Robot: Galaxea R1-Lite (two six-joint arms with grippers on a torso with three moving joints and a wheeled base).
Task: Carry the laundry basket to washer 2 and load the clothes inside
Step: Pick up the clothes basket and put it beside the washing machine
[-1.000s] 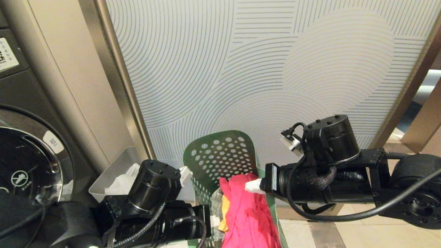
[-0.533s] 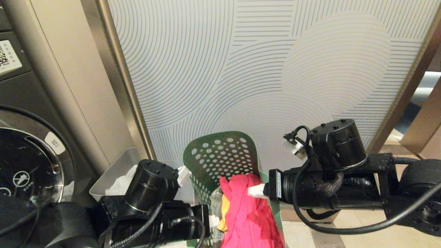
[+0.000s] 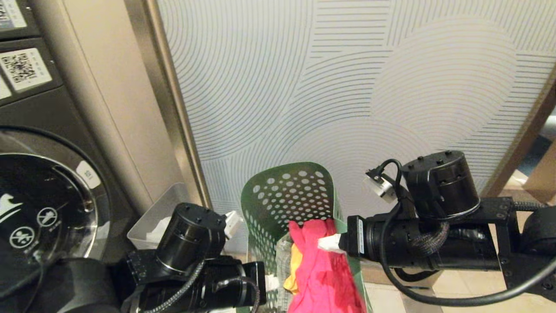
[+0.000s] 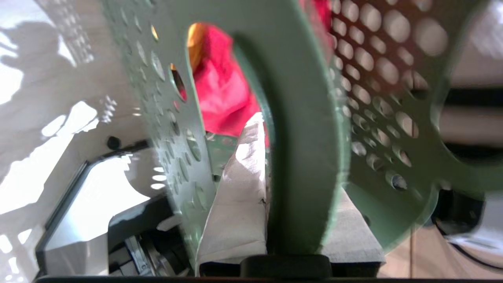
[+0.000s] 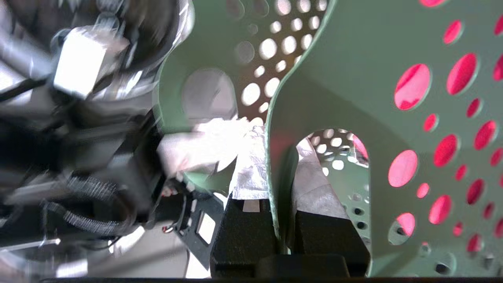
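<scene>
Basket (image 3: 286, 195) held between both arms, low centre of the head view, near the patterned wall panel (image 3: 347, 87); carrying step in hand, loading not yet begun.

Left tool (image 4: 290, 220) closed on the basket's left wall at a handle cut-out, padded fingers (image 4: 239, 204) on either side of the green rim; right tool (image 5: 285, 228) pinched tight on the right wall beside the other cut-out; both grips on thin, flexible plastic, so likely to bend or slip under a jerk.

Clothes inside: pink garment (image 3: 319, 265) heaped to the rim and draped toward the near edge, yellow garment (image 3: 294, 269) tucked at its left; grey piece at the left, beside the yellow one.

Washer (image 3: 47, 208) at far left, dark, with chrome-ringed glass door shut; number label not in view, so cannot tell whether machine 2.

Next move, by judgement: keep both holds even, bring the basket round to the left before the right machine, set it down, then open the door.

In the way: grey bin (image 3: 154, 221) with white sheet standing on the floor between basket and washer, close by the left arm; metal post (image 3: 173, 108) just behind it; loose pink cloth near the edge liable to spill if tilted.
</scene>
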